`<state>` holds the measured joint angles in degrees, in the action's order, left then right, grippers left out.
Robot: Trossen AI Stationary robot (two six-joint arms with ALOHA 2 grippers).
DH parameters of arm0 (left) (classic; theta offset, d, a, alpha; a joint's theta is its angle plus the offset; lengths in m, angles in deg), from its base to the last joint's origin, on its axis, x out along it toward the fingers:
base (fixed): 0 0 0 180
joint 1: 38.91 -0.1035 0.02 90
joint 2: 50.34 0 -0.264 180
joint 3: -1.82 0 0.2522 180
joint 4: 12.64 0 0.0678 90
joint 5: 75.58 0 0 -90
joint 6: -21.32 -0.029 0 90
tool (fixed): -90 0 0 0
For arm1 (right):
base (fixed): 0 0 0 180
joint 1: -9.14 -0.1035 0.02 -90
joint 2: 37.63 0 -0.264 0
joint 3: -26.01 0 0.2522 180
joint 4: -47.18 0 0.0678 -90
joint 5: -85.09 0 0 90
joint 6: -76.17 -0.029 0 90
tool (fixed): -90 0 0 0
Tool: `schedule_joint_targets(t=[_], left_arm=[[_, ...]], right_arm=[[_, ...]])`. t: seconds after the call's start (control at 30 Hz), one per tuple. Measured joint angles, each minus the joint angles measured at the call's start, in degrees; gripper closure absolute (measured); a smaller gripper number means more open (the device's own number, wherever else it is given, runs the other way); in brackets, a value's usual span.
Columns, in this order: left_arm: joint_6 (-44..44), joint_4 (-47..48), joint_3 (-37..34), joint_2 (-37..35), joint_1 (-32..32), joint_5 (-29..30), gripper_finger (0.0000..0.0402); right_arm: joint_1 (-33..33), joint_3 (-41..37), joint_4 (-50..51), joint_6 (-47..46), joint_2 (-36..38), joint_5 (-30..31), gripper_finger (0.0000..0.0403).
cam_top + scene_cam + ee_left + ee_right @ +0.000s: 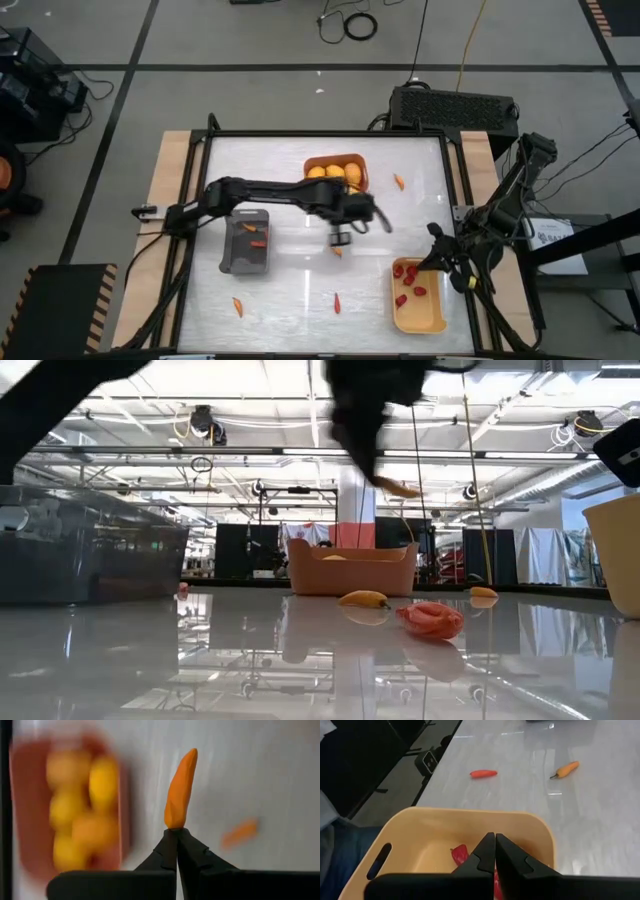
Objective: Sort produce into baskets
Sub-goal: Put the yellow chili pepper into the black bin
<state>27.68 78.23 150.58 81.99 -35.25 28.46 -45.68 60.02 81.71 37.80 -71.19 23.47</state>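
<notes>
Left wrist view: orange chili (181,790) was pinched by the left gripper (176,833) near orange basket (26,780); right gripper (495,838) was clamped empty

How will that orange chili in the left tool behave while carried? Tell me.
Pinched only at its tip by the shut left tool, the orange chili may pivot. It holds straight, so it looks stiff. Its smooth skin could slip.
</notes>
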Motion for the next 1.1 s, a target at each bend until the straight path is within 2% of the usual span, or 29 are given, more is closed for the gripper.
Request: schedule_joint_targets(t=[0.1,0.3,0.47,0.67,0.83,0.93,1.1], left_arm=[[8.3,12.7,0.0,-2.2,2.2,1.4,0.0401],[12.5,12.7,-5.6,-7.4,6.7,1.4,0.0401],[17.7,12.6,-17.1,-13.5,8.3,1.9,0.0401],[28.8,12.7,-39.5,-27.1,8.8,0.4,0.0402],[40.8,11.5,-55.1,-37.5,9.6,-4.8,0.0401],[46.9,9.6,-60.8,-40.6,10.7,-6.7,0.0397],[51.0,7.7,-65.3,-41.6,12.0,-6.8,0.0381]], right_arm=[[-0.1,0.0,0.0,0.0,-0.7,-0.1,0.0399],[0.0,0.0,0.2,0.0,-2.6,-0.2,0.0399],[0.0,0.0,0.2,-1.2,-4.6,-0.1,0.0399],[0.0,0.0,0.0,-1.5,-7.0,-0.2,0.0399],[0.0,0.0,0.0,-1.1,-8.1,-0.1,0.0399],[0.0,0.0,0.2,0.6,-8.4,0.1,0.0399],[0.0,0.0,0.1,1.9,-8.5,0.9,0.0399]])
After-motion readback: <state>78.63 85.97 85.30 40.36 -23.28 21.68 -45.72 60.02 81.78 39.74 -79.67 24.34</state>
